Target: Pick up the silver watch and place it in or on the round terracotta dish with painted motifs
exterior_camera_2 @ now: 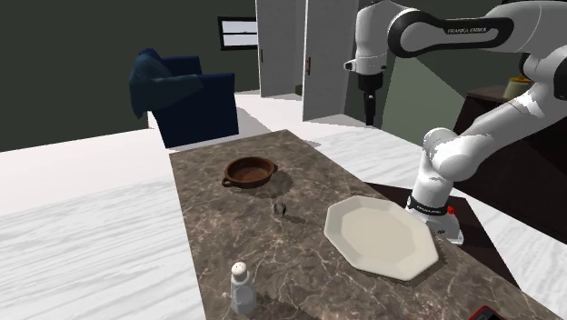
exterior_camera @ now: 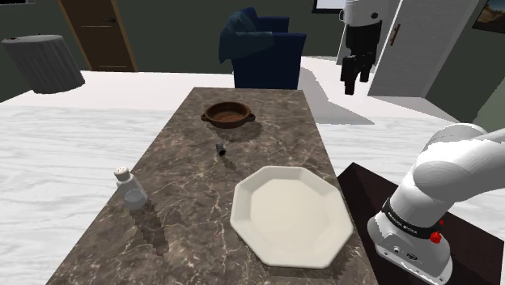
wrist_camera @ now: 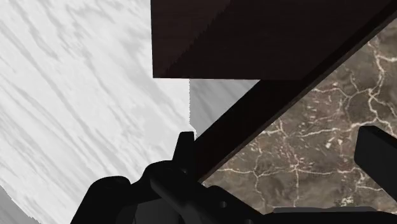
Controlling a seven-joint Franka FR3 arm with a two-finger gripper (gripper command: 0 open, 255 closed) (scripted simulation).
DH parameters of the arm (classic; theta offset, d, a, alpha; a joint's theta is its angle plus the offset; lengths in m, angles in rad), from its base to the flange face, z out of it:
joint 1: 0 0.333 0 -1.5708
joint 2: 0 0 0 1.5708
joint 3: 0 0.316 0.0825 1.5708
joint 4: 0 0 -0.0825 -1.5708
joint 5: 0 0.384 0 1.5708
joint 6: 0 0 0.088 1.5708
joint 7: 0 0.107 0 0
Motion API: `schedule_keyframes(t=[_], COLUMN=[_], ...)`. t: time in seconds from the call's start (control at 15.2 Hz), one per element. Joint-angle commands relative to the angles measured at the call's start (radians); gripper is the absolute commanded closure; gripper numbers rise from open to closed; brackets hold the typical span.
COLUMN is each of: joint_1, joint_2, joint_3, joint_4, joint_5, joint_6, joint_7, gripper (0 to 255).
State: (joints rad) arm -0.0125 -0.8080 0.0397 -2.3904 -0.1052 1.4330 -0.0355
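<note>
1. One small dark grey thing, the watch (exterior_camera: 220,148), lies on the brown marbled surface (exterior_camera: 194,243) between the brown dish (exterior_camera: 229,114) and the white eight-sided plate (exterior_camera: 291,214). It is near the dish and touches neither. It is too small for its strap or face to be told apart.
2. The dish is round with two small handles and stands upright towards the surface's far end in the shoulder view. Any pattern on it is too fine to make out.
3. The end effector (exterior_camera: 355,74) hangs high in the air, well apart from the watch and the dish. Its fingers are spread and hold nothing.
4. From the wrist view, a patch of the marbled surface shows between the fingers. A dark brown block (wrist_camera: 267,38) crosses above it, and what it belongs to cannot be told.
5. A shaker (exterior_camera: 128,187) stands upright near the surface's edge at the shoulder view's left.
6. A red-and-black object (exterior_camera_2: 483,314) is cut off by the second exterior view's bottom edge and cannot be identified.
</note>
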Motion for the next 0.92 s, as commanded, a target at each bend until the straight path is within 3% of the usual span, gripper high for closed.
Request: schedule_keyframes(t=[0.0, 0.86], joint_1=[0.000, 0.062], joint_2=[0.000, 0.318], joint_3=[0.000, 0.187], joint_4=[0.000, 0.063], joint_5=[0.000, 0.181], joint_6=[0.000, 0.252], joint_7=[0.000, 0.247], gripper=[0, 0])
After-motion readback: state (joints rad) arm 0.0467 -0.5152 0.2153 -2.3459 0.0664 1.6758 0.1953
